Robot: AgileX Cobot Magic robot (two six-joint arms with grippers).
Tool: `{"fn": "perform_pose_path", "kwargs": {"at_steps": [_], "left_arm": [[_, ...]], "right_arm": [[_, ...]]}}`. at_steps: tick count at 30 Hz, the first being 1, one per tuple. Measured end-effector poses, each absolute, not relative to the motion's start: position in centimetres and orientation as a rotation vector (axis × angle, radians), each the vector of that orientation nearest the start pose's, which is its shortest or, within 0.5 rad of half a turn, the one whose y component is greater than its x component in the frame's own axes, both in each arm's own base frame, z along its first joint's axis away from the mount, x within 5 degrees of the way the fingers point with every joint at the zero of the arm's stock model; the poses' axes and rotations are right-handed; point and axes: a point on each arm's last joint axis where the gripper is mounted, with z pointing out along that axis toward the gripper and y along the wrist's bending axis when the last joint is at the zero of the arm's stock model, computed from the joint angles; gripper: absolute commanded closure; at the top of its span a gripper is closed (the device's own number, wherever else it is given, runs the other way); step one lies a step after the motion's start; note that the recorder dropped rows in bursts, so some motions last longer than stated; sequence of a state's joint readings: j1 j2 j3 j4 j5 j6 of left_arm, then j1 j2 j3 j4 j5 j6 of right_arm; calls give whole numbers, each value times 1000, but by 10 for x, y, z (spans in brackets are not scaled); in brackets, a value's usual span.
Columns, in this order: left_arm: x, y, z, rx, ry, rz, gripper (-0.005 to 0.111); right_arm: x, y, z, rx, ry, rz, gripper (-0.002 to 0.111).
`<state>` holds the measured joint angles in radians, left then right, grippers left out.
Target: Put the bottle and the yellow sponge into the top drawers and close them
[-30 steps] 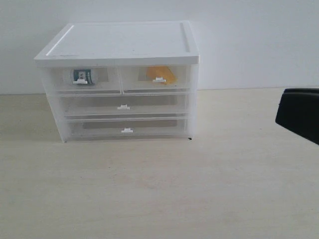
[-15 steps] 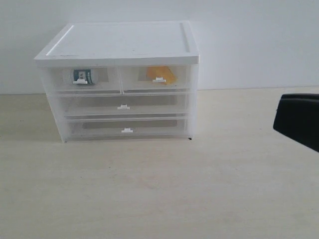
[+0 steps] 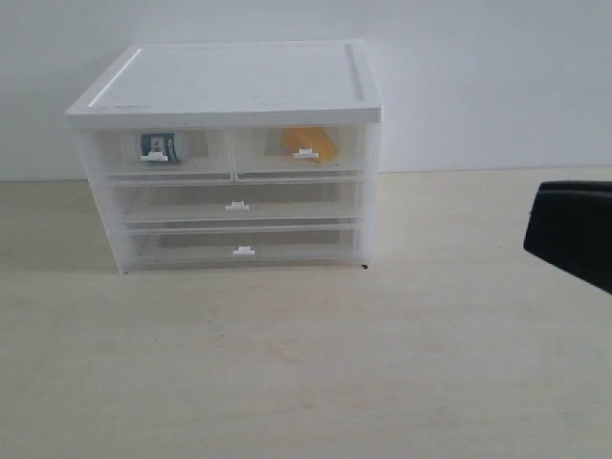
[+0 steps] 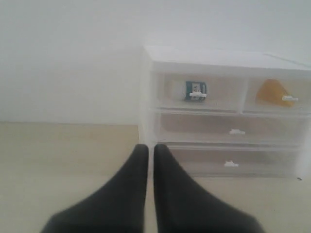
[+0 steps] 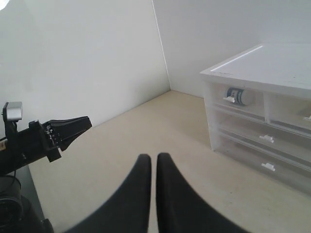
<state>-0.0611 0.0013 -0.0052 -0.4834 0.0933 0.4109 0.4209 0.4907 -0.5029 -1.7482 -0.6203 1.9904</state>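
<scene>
- The table (image 3: 306, 373) carries only the white-topped chest (image 3: 239, 81), which stands at its back near the wall.
- The right arm (image 3: 574, 234), a dark bulk at the edge of the exterior view, is holding still. Only the left arm is moving.
- The full-width drawers (image 3: 287, 206) sit flush and show nothing inside.
- The top drawers (image 3: 206, 158) are both pushed in.
- The left gripper (image 4: 151, 147) and right gripper (image 5: 153, 156) are each pinched together, empty, and well back from the chest.
- The bottle (image 3: 158, 145) lies in the left top drawer.
- The yellow sponge (image 3: 311, 142) is in the right one.
</scene>
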Motion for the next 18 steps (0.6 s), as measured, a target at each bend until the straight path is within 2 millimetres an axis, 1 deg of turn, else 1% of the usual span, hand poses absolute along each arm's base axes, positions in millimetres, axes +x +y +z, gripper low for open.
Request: {"fn": "perform_pose_path", "kwargs": {"at_steps": [4,9,14,18], "left_arm": [[56,-8,202,17,1623,-148,103],[55,-6,194,37,1704,-94,103],[55,-5,189,22,1764,-96,103],[54,-5,188,25,1773,-87,103]], "right_arm": [[62,85,335,-663,1542,960,108],[62,85,335,-663,1542,960,108],[62,85,335,-663,1542,960,108],[62,85,335,-663,1542,960,108]]}}
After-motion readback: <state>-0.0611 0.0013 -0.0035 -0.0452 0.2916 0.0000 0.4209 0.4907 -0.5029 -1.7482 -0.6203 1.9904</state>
